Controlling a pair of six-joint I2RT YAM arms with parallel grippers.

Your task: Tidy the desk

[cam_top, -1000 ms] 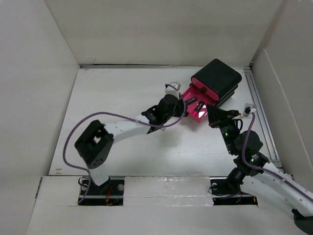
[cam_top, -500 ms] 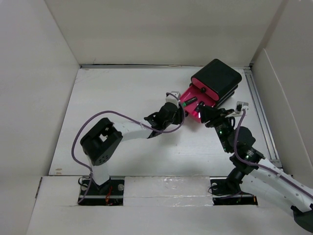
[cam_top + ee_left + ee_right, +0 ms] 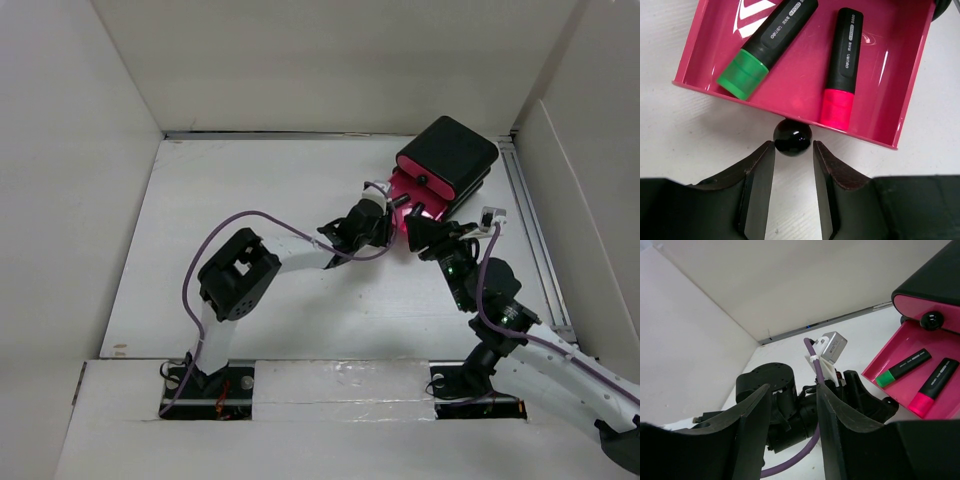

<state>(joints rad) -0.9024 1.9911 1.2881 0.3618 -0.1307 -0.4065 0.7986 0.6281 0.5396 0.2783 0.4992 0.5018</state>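
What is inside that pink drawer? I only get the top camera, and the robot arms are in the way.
Observer: Two fat black highlighter pens lie in the open pink plastic drawer: the green-capped highlighter and the pink-capped highlighter, side by side and not touching.
Operator: Is the left claw holding the drawer's handle?
Observer: The left gripper has the round shiny black knob right between its fingertips. I cannot tell whether they are pinching it.
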